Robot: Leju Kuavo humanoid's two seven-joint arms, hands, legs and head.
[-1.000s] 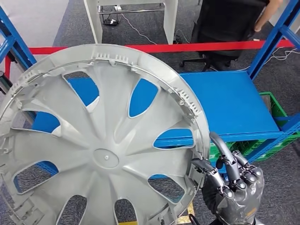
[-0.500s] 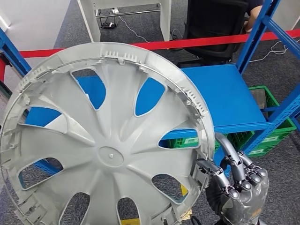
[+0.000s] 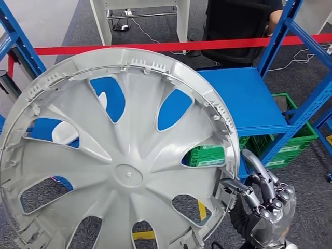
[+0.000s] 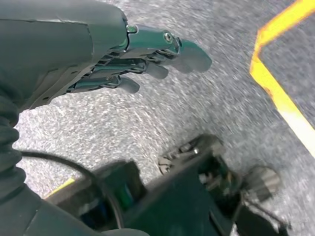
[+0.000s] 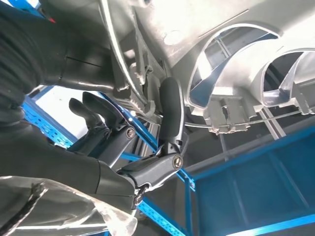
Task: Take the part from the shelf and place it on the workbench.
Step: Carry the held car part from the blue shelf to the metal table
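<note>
The hubcap fills the left and centre of the head view, tilted with its inner face toward the camera. The right hand, at the lower right of the frame, pinches the cover's rim at its right edge, a finger pressed against the ribbed inside (the wrist view shows this plainly). The left hand hangs over grey carpet, fingers apart and holding nothing. The blue shelf lies in the upper right. No readable writing or brand anywhere.
</note>
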